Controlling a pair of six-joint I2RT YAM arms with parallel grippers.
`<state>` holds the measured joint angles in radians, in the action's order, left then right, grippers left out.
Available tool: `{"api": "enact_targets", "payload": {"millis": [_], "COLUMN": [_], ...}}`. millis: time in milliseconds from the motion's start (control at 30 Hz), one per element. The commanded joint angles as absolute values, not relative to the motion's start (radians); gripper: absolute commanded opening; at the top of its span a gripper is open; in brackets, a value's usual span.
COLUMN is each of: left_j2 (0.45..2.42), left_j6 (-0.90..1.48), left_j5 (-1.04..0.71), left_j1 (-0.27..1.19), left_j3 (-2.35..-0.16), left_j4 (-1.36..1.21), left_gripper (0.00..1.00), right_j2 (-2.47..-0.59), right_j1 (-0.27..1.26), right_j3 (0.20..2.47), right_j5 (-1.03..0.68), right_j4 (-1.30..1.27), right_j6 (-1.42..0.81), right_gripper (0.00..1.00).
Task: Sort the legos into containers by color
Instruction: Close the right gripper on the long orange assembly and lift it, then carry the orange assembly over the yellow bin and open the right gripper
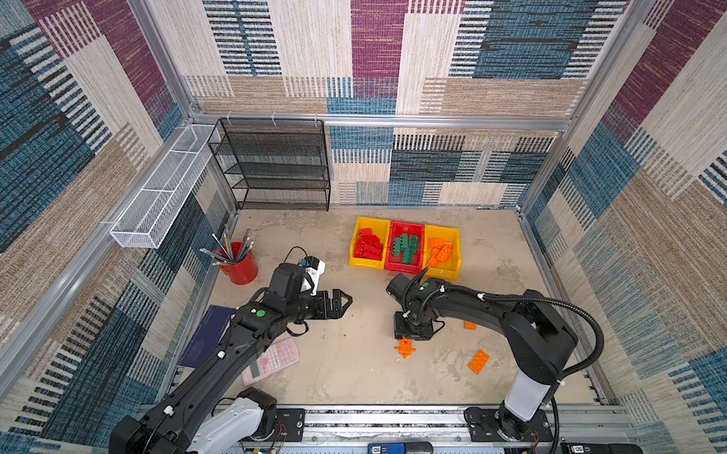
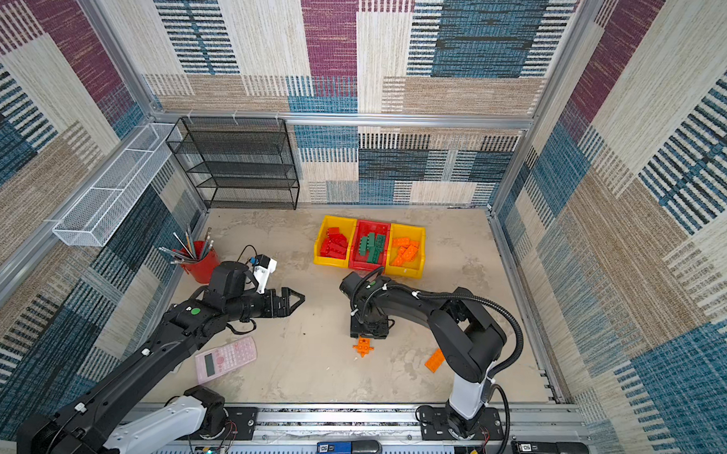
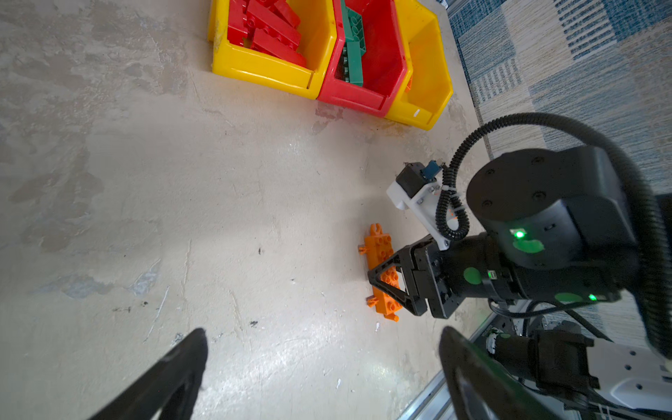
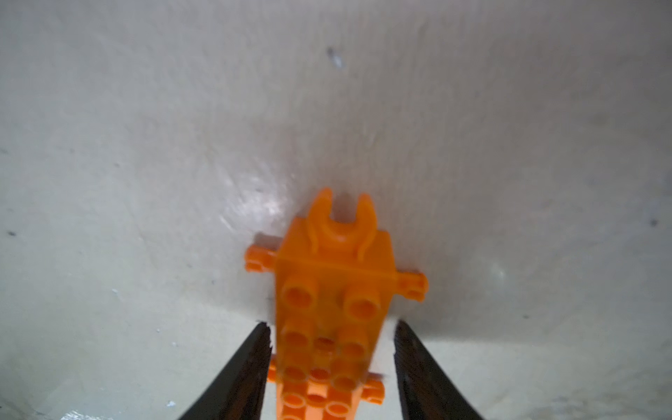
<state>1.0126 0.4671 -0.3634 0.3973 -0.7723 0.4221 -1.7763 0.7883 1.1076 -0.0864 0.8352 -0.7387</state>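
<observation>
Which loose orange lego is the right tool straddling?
The orange plastic brick with side pegs and clip end, inside the right tool; flat orange plate and small orange brick lie apart.

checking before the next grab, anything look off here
Nothing spilled or mis-sorted. Three orange legos lie loose on the table: a pegged piece straddled by the right gripper, a flat plate, a small brick.

Both top views are looking steeply down from high up, sharing the whole surface (image 1: 348, 381). The left wrist camera is facing across it toward the containers (image 3: 262, 69) and the right gripper (image 3: 383, 285). The right wrist camera is hovering close over one orange lego (image 4: 332, 287), which is also showing in the left wrist view.
</observation>
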Motion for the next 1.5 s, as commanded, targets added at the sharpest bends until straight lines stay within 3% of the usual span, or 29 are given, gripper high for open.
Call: {"api": "enact_targets", "payload": {"millis": [0, 167, 533, 933, 1100, 1233, 1467], "left_j2": [1.044, 1.073, 1.138, 1.227, 1.266, 1.315, 1.409], "left_j6": [0.441, 0.44, 0.423, 0.388, 0.369, 0.35, 0.346], "left_j5": [-0.39, -0.396, -0.402, -0.423, -0.428, -0.438, -0.442], "left_j1": [0.397, 0.397, 0.397, 0.397, 0.396, 0.397, 0.397], "left_j3": [-0.805, -0.811, -0.845, -0.911, -0.956, -1.01, -1.142], "left_j4": [0.389, 0.355, 0.33, 0.316, 0.317, 0.319, 0.328], "left_gripper": [1.0, 1.0, 1.0, 1.0, 1.0, 1.0, 1.0], "right_j2": [-1.774, -1.78, -1.813, -1.788, -1.761, -1.798, -2.044], "right_j1": [0.79, 0.79, 0.787, 0.754, 0.663, 0.533, 0.362], "right_j3": [1.087, 1.084, 1.158, 1.24, 1.337, 1.488, 1.889], "right_j5": [-0.076, -0.094, -0.032, 0.04, 0.108, 0.167, 0.217], "right_j4": [0.851, 0.839, 0.868, 0.914, 0.958, 0.962, 0.981], "right_j6": [-0.754, -0.752, -0.729, -0.72, -0.653, -0.53, -0.359], "right_gripper": [0.56, 0.39, 0.29, 0.26, 0.26, 0.28, 0.28]}}
